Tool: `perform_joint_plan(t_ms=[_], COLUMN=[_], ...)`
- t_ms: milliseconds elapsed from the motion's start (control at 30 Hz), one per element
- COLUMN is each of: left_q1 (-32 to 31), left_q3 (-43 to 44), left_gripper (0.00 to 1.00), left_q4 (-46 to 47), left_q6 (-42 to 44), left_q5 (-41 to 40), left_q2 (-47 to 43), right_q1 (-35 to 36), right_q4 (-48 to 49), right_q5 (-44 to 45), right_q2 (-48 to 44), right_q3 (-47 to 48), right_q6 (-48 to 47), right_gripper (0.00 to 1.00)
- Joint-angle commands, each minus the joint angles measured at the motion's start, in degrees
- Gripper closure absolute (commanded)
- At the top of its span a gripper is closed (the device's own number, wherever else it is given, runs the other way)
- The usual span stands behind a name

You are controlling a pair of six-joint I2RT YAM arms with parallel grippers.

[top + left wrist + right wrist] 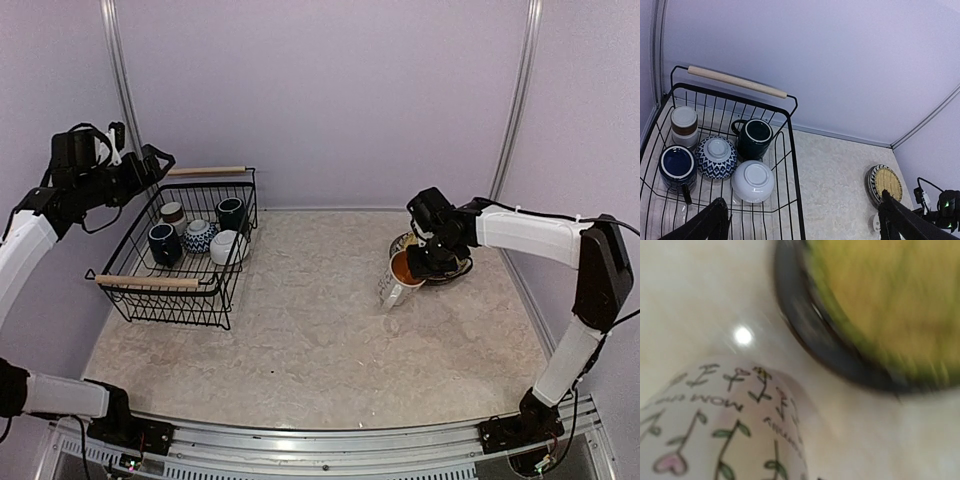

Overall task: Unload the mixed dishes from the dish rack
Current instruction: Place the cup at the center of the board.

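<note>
Mug (398,284), pinched tilted in your right tool (423,266), is being set on the worktop (310,310); level it before releasing.

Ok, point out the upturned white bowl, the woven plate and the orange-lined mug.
white bowl (753,181), left wrist view, its upturned base.
woven plate (888,183), left wrist view, yellowish centre.
orange-lined mug (392,290), top view, white side.
</note>
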Motion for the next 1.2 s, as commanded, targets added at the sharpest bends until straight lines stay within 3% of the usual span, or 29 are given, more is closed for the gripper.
perform_joint_plan(t_ms=[0, 267, 500, 1067, 1167], left_q1=[1.8, 8.9, 10.2, 11.5, 11.4], left_q3=[-0.2, -0.5, 0.3, 0.0, 0.3], left_gripper=[0.01, 0.01, 0.04, 0.06, 0.06], left_q4=[1.4, 1.2, 0.2, -0.4, -0.9], left_q6=[-0.7, -8.5, -8.0, -8.0, -7.8], left_q5=[-0.3, 8.7, 13.3, 14.3, 14.5], left_q2=[0.6, 1.5, 2.8, 3.7, 4.1], right_q1=[-3.0, -10.3, -15.5, -19.1, -19.1], right_q4=[-2.1, -4.6, -6.2, -4.6, -4.7], right_q5=[-0.5, -1.7, -2.5, 2.0, 2.2], right_q2=[-7.9, -14.7, -14.3, -10.2, -9.6], right_q3=[-6.5, -12.7, -12.8, -14.8, -14.6], right_q6=[2.4, 4.7, 5.8, 5.4, 5.6], right_gripper=[1.0, 1.0, 1.0, 1.0, 0.92])
